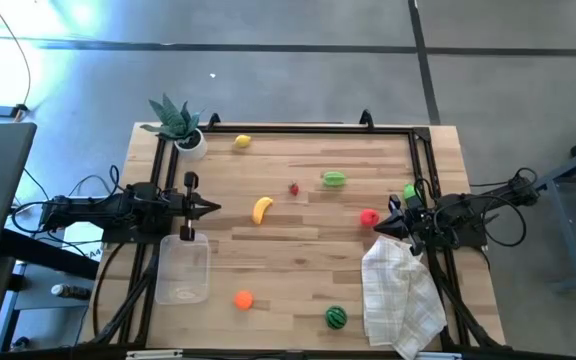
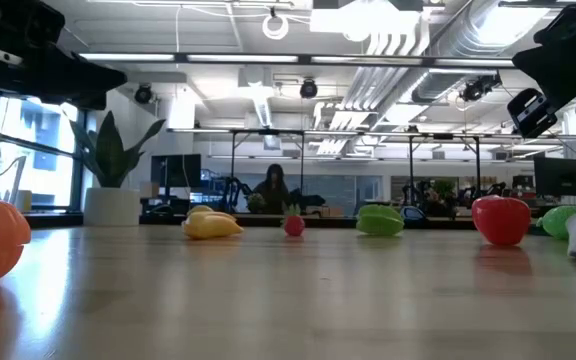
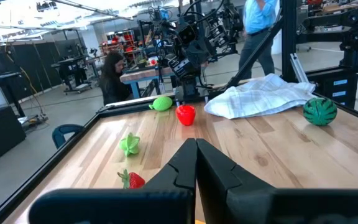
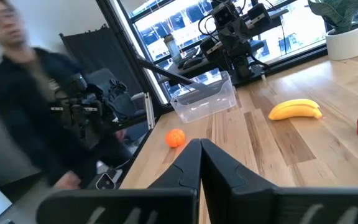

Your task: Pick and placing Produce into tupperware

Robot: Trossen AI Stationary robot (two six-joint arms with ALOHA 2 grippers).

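From above, the worktop carries all the produce, and nothing is inside the tupperware, which stands at about 8 o'clock near the left edge. The left claw is clenched and empty, at 9 o'clock, just above the tub. The right claw is also clenched and empty, at 3 o'clock, its tip close to the red fruit.

The banana lies near the centre, slightly to 10 o'clock. The small strawberry is at 12 o'clock from the centre, with a green vegetable beside it towards 1 o'clock. The lemon is at 11 o'clock near the far edge, beside the potted plant. The orange is at 7 o'clock, the watermelon at 5 o'clock, with a clear gap between it and the white cloth. A second green piece sits at 2 o'clock, partly hidden by the right arm.

The low view does not show the tub, but it shows the fruit in a row and parts of both arms. The right wrist view shows the tub clearly, see-through and empty, and a blurred person beside the worktop. The left wrist view shows 2 more people behind the worktop, 1 seated and 1 standing.
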